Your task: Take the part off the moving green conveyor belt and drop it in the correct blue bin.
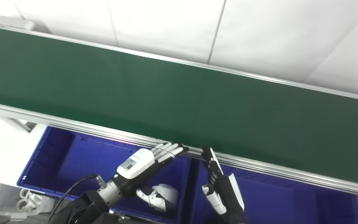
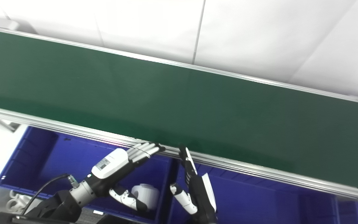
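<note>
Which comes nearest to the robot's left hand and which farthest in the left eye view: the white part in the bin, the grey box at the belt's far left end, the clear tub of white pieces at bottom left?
From the left hand:
1. White part, just below it in the left blue bin.
2. Clear tub, lower left, outside the bin.
3. Grey box, top left corner, by the green belt.

Green conveyor belt (image 1: 179,102) bare across whole visible surface; I see open room above it. Aluminium rail (image 1: 259,166) along near edge overhangs blue bins, narrowing entry from above. Left hand (image 1: 148,161) and right hand (image 1: 219,183) hover over bins, fingertips at rail. White part (image 1: 166,193) occupies left blue bin (image 1: 57,155) floor; right blue bin (image 1: 291,199) unobstructed where visible.
</note>
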You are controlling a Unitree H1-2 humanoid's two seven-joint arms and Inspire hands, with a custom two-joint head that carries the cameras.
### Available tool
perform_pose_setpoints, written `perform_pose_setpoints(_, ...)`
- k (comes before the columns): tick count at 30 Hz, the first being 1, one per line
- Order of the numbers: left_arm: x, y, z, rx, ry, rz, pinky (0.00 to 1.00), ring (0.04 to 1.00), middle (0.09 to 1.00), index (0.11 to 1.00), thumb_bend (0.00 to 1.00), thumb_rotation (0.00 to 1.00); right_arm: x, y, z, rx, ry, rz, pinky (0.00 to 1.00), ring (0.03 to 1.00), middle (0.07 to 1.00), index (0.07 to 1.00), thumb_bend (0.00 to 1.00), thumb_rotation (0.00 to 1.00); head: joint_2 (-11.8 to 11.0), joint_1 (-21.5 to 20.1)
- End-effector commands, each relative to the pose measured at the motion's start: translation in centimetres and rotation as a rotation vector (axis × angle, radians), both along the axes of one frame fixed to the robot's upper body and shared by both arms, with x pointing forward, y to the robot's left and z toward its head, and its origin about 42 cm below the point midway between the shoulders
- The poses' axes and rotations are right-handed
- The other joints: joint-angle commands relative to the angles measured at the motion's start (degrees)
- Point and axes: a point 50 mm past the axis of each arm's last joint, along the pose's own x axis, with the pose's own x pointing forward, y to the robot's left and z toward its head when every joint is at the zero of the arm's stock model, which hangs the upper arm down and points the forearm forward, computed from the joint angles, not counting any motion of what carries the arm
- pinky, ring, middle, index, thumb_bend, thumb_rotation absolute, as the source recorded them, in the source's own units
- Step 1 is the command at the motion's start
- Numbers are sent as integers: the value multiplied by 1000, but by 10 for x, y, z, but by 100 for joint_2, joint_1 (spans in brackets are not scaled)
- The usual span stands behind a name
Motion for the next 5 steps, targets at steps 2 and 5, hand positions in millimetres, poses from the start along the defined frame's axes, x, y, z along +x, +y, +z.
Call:
perform_pose_setpoints(2,5,0,14,-74,-30,33,1000,1000,1000,1000,811,929,5,5,13,28,-19,-14,1000,1000,1000,992,880,876,80,-320)
perform_pose_setpoints(5,9,9,14,-87,-14,36,1000,1000,1000,1000,807,922,10,13,12,16,-22,-13,1000,1000,1000,993,881,889,88,-1089)
